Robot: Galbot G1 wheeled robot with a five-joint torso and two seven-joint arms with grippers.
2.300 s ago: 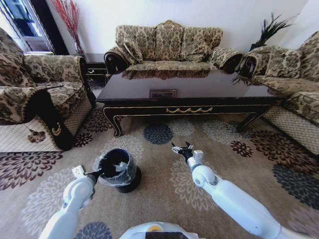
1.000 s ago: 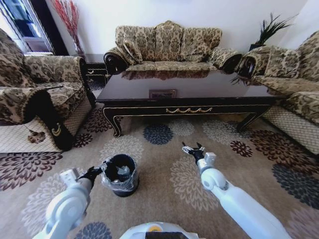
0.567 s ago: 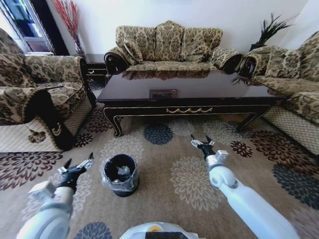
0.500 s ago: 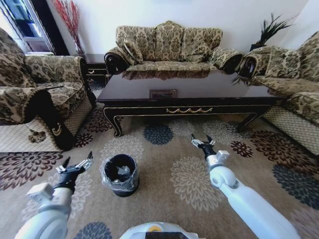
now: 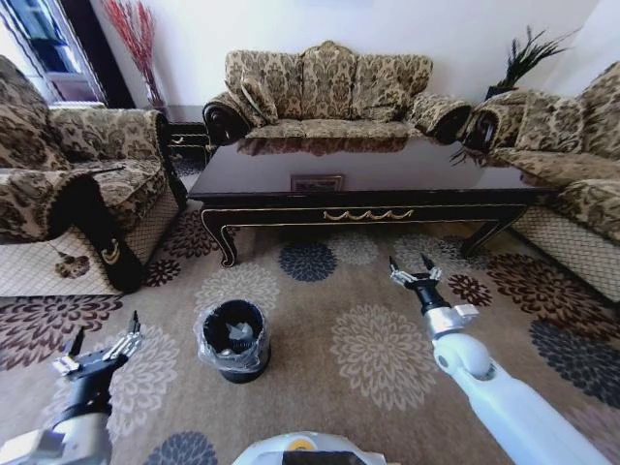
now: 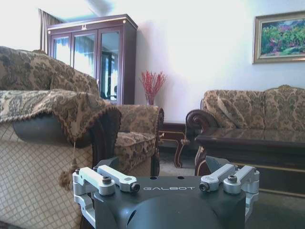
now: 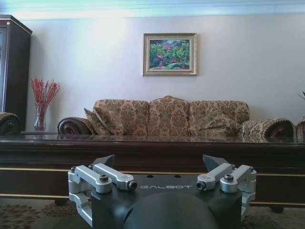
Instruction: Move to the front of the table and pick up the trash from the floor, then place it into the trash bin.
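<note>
The black trash bin [image 5: 232, 339], with white trash [image 5: 239, 332] inside it, stands on the flowered carpet [image 5: 368, 349] before the dark coffee table [image 5: 363, 179], between the left end effector [image 5: 97, 349] and the right end effector [image 5: 415, 269], both spread wide and holding nothing.

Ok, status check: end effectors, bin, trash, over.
Left end effector open, empty, left of trash bin. Right end effector open, empty, above carpet before table. White trash inside bin. Nothing in the way.
</note>
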